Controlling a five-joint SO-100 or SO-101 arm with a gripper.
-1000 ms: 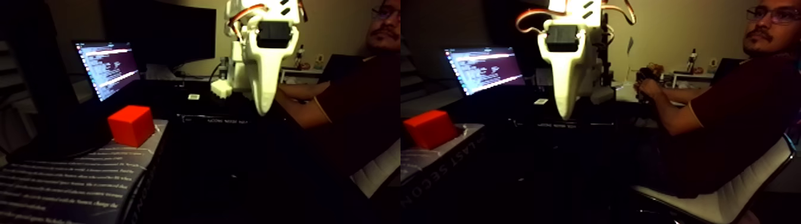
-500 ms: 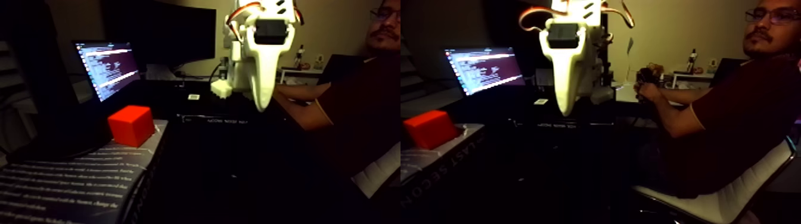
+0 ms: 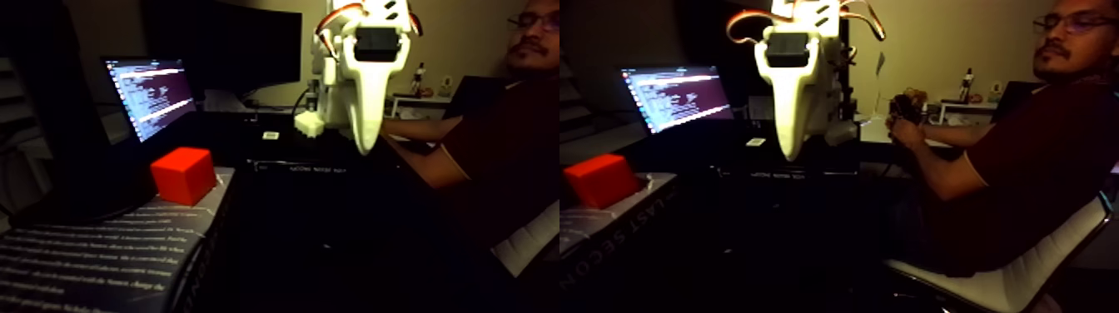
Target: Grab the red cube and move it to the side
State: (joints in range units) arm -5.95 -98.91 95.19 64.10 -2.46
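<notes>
We see a dim room in a fixed view that carries two nearly equal pictures side by side. The red cube (image 3: 183, 175) sits on the near corner of a book (image 3: 108, 250) whose dark cover bears rows of pale print; in the right half its spine shows large letters. The cube rests flat, touching nothing but the cover.

The white gripper (image 3: 363, 150) hangs above the dark bench (image 3: 333, 179), pointing straight down, well to the right of the cube and apart from it. Only one tapering white finger faces us, so we cannot tell whether the jaws are released or clenched; nothing shows between them. Orange and white wires loop at the top of the arm.

Behind the cube stands an open laptop (image 3: 150, 96), its screen lit with lines of text, and a dark monitor (image 3: 241, 50) rises behind it. On the right a person (image 3: 1024, 158) in a dark red shirt sits in a white chair (image 3: 1016, 279), a hand (image 3: 903, 125) closed on a small device beside the bench.
</notes>
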